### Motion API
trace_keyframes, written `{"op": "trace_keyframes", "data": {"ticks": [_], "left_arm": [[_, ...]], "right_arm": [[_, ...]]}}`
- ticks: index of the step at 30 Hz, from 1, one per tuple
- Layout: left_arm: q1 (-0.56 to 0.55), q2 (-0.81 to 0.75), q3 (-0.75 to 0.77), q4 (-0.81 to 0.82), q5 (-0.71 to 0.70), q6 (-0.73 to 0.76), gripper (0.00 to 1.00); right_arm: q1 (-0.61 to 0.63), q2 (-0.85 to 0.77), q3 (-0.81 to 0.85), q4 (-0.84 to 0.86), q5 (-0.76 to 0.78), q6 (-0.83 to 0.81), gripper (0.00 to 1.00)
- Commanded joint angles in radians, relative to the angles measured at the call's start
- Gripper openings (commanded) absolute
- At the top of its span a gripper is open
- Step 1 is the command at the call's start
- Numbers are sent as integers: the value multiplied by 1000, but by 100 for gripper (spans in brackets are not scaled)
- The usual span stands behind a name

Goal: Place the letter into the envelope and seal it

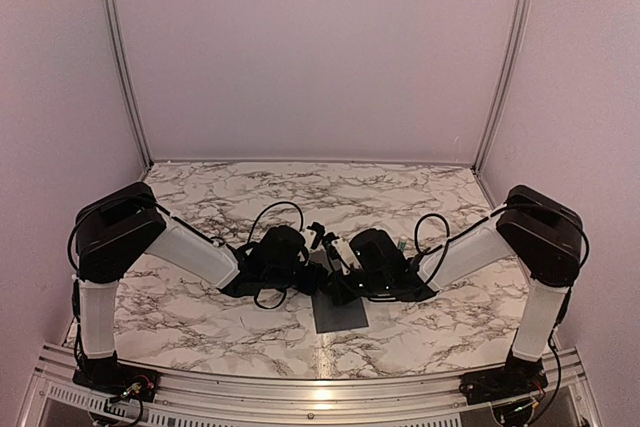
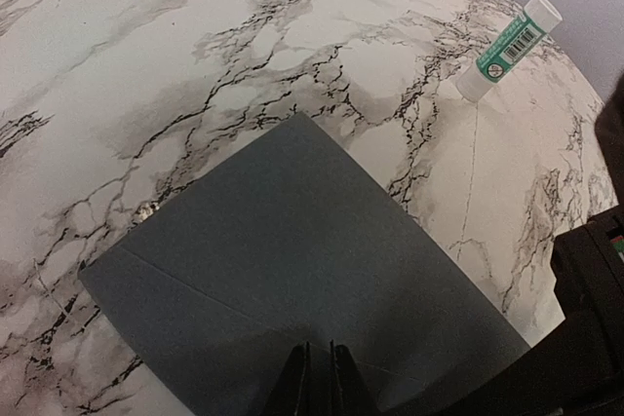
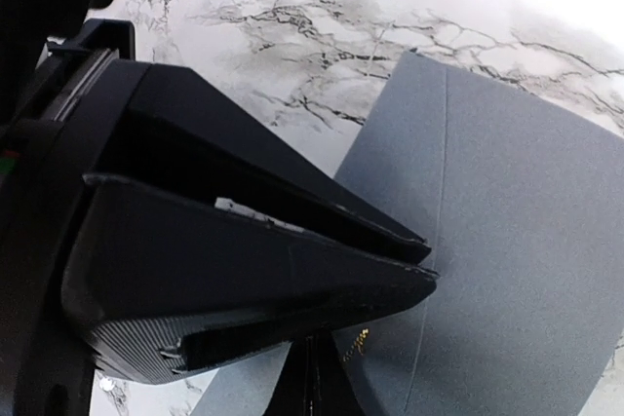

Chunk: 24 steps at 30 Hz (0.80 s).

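Marble-patterned table, plain pale walls

Tube beyond envelope, on table

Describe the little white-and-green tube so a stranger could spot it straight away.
On the marble table, find the flat dark grey envelope near the middle. Beyond its corner, apart from it, sits the tube: small, white, with a green barcoded label.
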Motion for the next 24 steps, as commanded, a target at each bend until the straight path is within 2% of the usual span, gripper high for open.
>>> {"op": "trace_keyframes", "data": {"ticks": [1,8,16,24], "left_arm": [[-7,-4,-34,-79,7,11,10],[-8,-3,-37,-80,-2,17,10],[-7,-1,-35,-80,5,19,10],[-7,-2,-36,-80,12,19,9]], "right_arm": [[-18,36,24,-36,64,-13,0],[-24,16,-14,-30,38,-9,0],[-14,-149,-84,-52,58,-14,0],[-29,-58,-5,-68,80,-30,0]]}}
